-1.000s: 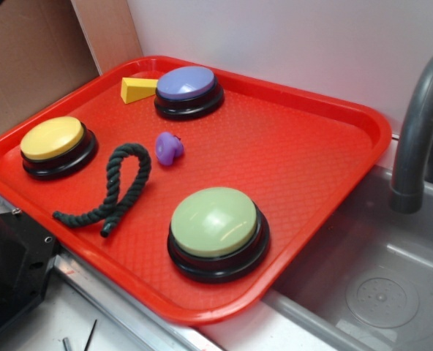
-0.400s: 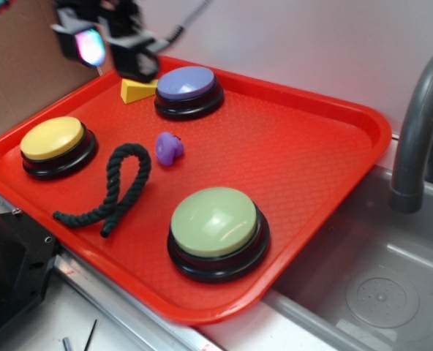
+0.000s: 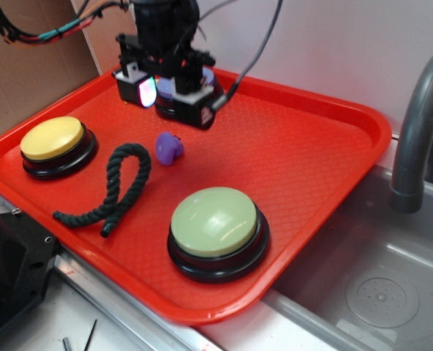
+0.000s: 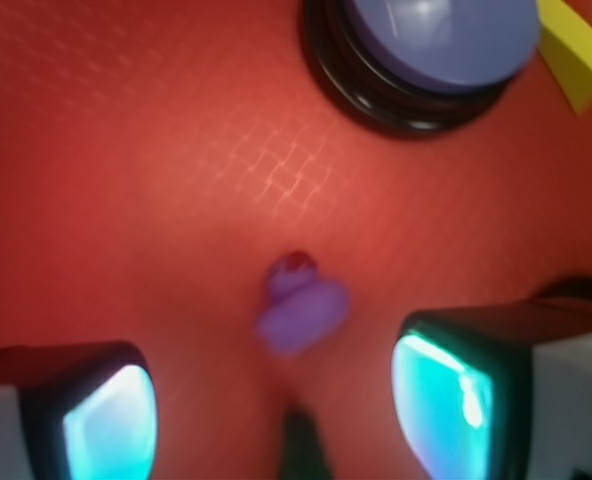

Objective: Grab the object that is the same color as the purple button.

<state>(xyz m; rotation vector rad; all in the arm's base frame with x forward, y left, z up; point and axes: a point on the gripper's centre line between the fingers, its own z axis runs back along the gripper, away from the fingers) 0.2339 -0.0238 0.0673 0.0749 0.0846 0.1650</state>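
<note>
Plastic, by the look of it: the purple toy piece (image 3: 169, 148) should be light, rigid and a bit slick, so pinch its rounded body. It lies on the red tray (image 3: 311, 168), between purple button (image 3: 202, 79) and rope (image 3: 118, 186). Your gripper (image 3: 169, 99) hovers spread, empty. No legible writing.

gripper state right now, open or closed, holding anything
Gripper: open and empty, hovering above the tray, with the small purple toy in view between its fingers, not yet gripped.
</note>
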